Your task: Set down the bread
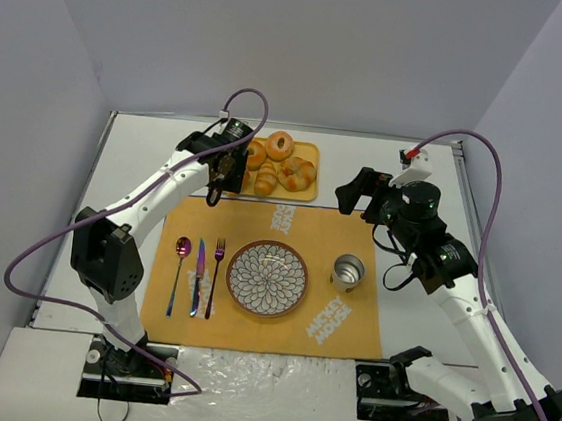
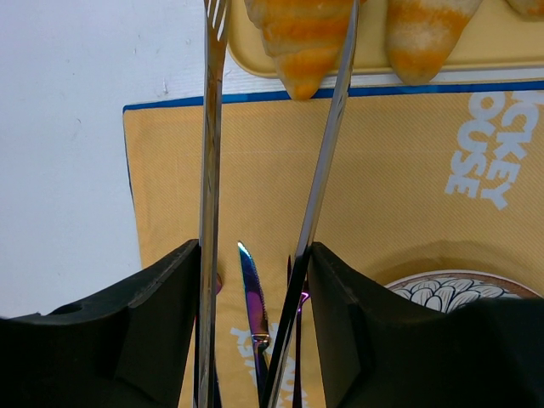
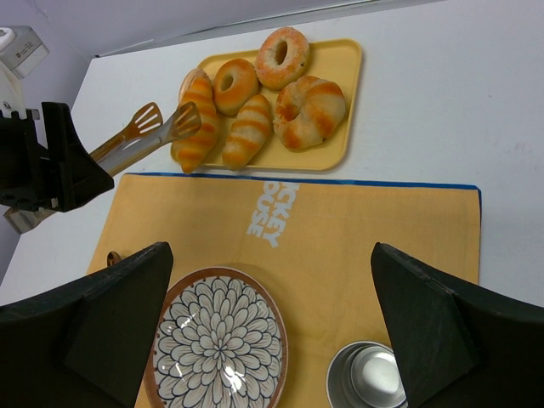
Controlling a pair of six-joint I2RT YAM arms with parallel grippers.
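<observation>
Beyond the far edge of the placemat [image 3: 382, 229], on a shallow yellow tray [image 3: 336, 151], lies the bread [image 1: 265, 181]: two tapered rolls side by side at the tray's left end, the outer roll [image 3: 197, 132] by the left rim and the inner roll [image 3: 246, 132] just beside it. Both have their long axes running from the tray's far side toward its near edge, pointed ends toward the placemat. The left gripper [image 2: 253, 263] is much the nearer arm. It is clamped on a pair of slim metal tongs [image 2: 323, 153], which reach forward almost along the outer roll's length. In the left wrist view that roll's near tip sits between the two tong arms, with the right arm lying across its flank and the left arm's forked tip standing clear off the tray's left rim (whether metal touches crust I cannot tell). The tongs are parted rather than pinched on the roll. The right gripper [image 3: 270, 255] hangs wide and empty over the placemat's right side, well apart from the tray. The rolls have ridged, glossy crusts striped gold and pale, probably light and easily dented, so a squeeze across the narrow width looks wisest. The patterned plate [image 3: 217, 340] at the placemat's middle is the likely destination.
</observation>
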